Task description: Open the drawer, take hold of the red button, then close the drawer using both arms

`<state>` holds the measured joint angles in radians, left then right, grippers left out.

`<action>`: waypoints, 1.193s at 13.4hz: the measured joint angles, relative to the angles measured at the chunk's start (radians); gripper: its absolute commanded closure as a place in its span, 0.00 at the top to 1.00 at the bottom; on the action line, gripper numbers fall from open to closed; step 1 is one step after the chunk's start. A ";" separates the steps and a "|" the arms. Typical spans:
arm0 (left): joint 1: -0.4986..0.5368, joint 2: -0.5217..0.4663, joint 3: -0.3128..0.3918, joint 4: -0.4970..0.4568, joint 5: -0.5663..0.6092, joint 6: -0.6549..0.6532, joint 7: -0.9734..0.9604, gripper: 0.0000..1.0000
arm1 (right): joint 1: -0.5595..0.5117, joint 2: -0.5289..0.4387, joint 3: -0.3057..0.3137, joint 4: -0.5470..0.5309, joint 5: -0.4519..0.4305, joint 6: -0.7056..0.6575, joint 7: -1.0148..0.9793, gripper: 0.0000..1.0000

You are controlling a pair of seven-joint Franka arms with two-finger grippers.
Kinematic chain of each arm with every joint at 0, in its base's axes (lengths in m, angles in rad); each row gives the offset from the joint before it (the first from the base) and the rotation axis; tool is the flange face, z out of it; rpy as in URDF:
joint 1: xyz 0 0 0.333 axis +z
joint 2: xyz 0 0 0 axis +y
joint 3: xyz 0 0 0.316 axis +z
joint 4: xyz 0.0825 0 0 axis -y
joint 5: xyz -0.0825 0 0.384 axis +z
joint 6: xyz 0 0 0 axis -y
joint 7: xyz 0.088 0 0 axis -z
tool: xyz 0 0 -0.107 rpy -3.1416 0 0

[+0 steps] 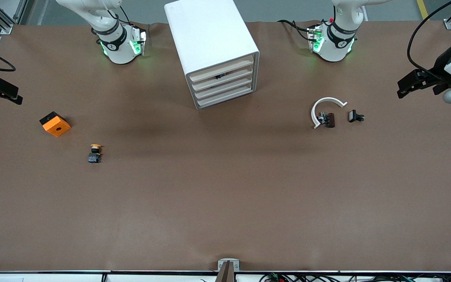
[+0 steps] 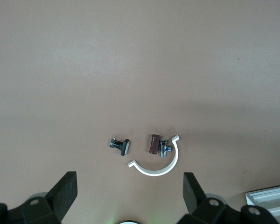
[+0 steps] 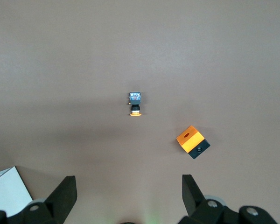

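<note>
The white cabinet (image 1: pixel 210 35) stands at the middle of the table, between the two arm bases. Its four drawers (image 1: pixel 223 84) are all pushed in. A small dark thing (image 1: pixel 218 76) shows in a gap near the upper drawers; I cannot tell what it is. The red-capped button is hidden. My left gripper (image 1: pixel 401 89) hangs open and empty over the left arm's end of the table, its fingers wide apart in the left wrist view (image 2: pixel 129 191). My right gripper (image 1: pixel 16 96) hangs open and empty over the right arm's end, as the right wrist view (image 3: pixel 129 191) shows.
A yellow-capped button (image 1: pixel 95 152) (image 3: pixel 136 103) and an orange cube (image 1: pixel 55 123) (image 3: pixel 192 141) lie toward the right arm's end. A white C-shaped ring (image 1: pixel 325 107) (image 2: pixel 156 165), a brown part (image 1: pixel 330 120) and a small black part (image 1: pixel 355 116) lie toward the left arm's end.
</note>
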<state>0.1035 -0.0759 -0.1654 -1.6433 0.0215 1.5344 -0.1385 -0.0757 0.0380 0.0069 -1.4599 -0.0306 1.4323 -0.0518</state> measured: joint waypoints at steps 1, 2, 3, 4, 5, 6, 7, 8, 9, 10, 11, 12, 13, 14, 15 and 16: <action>0.000 0.000 0.000 0.001 0.000 0.000 0.000 1.00 | 0.000 0.000 0.000 0.000 0.000 0.000 0.000 1.00; 0.000 0.000 0.000 0.001 0.000 0.000 0.000 1.00 | 0.000 0.000 0.000 0.000 0.000 0.000 0.000 1.00; 0.000 0.000 0.000 0.002 0.000 0.000 0.000 1.00 | 0.000 0.000 0.000 0.000 0.000 0.000 0.000 1.00; 0.000 0.001 0.000 0.002 0.000 0.000 0.000 1.00 | 0.000 0.000 0.000 0.000 0.000 0.000 0.000 1.00; 0.000 0.004 0.000 0.006 0.000 0.000 0.000 1.00 | 0.000 0.000 0.000 0.000 0.000 0.000 0.000 1.00; 0.000 0.013 0.000 0.013 0.000 0.000 0.000 1.00 | 0.000 0.000 0.000 0.000 0.000 0.000 0.000 1.00; 0.000 0.027 0.000 0.019 0.000 0.000 0.000 1.00 | 0.000 0.000 0.000 0.000 0.000 0.000 0.000 1.00; -0.001 0.048 0.000 0.022 0.000 -0.001 0.000 1.00 | 0.000 0.000 0.000 0.000 0.000 0.000 0.000 1.00; -0.003 0.075 -0.001 0.022 0.000 -0.001 -0.002 1.00 | 0.000 0.000 0.000 0.001 0.000 0.000 0.000 1.00; -0.008 0.111 -0.004 0.021 0.000 -0.001 -0.019 1.00 | 0.000 0.000 0.000 0.001 0.000 0.000 0.000 1.00; -0.014 0.153 -0.008 0.020 0.000 -0.001 -0.067 1.00 | 0.000 0.001 0.000 0.001 0.000 0.000 0.000 1.00; -0.022 0.199 -0.014 0.020 -0.002 0.000 -0.135 1.00 | 0.000 0.001 0.000 0.002 0.000 0.000 0.000 1.00; -0.036 0.249 -0.023 0.021 -0.002 0.003 -0.213 1.00 | 0.000 0.001 0.000 0.002 0.000 0.000 0.000 1.00; -0.061 0.301 -0.031 0.023 -0.003 0.011 -0.301 1.00 | 0.000 0.002 0.000 0.003 0.000 0.000 0.000 1.00; -0.090 0.350 -0.037 0.025 -0.004 0.024 -0.391 1.00 | 0.000 0.002 0.000 0.003 0.000 0.000 0.000 1.00; -0.115 0.394 -0.040 0.027 -0.011 0.045 -0.482 1.00 | 0.000 0.003 0.000 0.003 0.000 0.000 0.000 1.00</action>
<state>-0.0119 0.3184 -0.2056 -1.6162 0.0110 1.5795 -0.6203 -0.0757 0.0405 0.0073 -1.4567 -0.0306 1.4324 -0.0518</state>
